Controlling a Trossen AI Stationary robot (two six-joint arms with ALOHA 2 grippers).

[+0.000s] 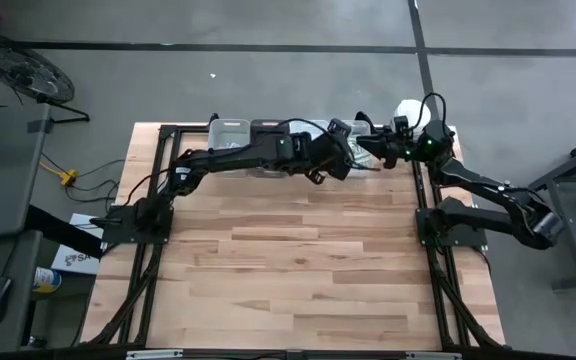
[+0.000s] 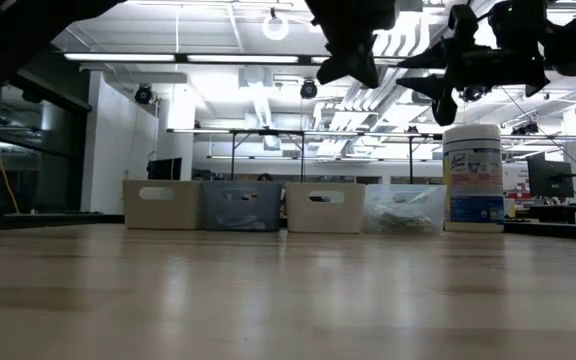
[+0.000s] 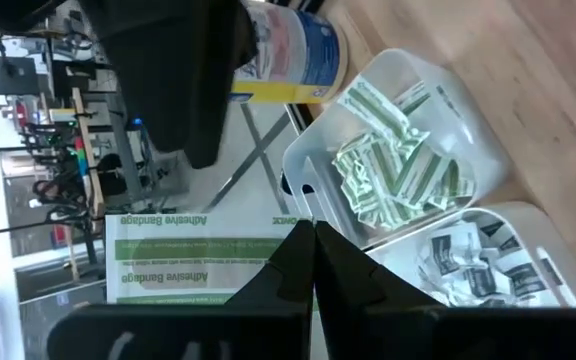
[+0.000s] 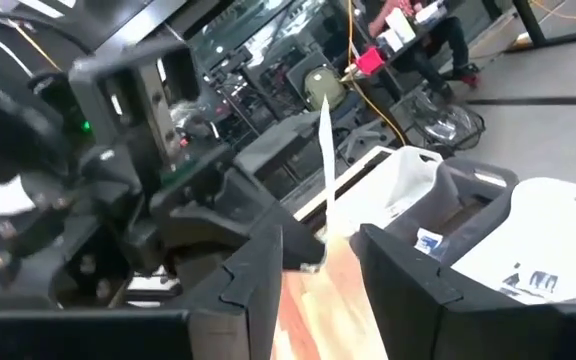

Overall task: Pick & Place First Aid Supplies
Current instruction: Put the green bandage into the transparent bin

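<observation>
My left gripper [image 3: 313, 240] is shut on a green-and-white adhesive bandage packet [image 3: 198, 255] and holds it in the air above the far bins. Below it stand a clear bin [image 3: 458, 120] full of green-and-white strips and a white bin [image 3: 528, 225] with white, dark-blue-marked packets. In the right wrist view the held packet [image 4: 325, 170] shows edge-on. My right gripper [image 4: 328, 280] is open just to the right of the left gripper [image 1: 343, 165], level, one finger on either side of the packet's free end. No touch shows. My left gripper pinches the bandage packet by one short end [image 3: 278, 250] between its two fingertips. The fingers slant down toward the table's far right. The packet sticks out beyond the fingertips, flat and straight, lifted clear of the bins and the table.
Along the far edge stand a beige bin [image 2: 163, 205], a grey-blue bin [image 2: 243, 205], the white bin [image 2: 325, 207] and the clear bin [image 2: 403, 208]. A tall white canister [image 2: 473, 178] stands right of them. Bare wood fills the middle and near table [image 1: 298, 270].
</observation>
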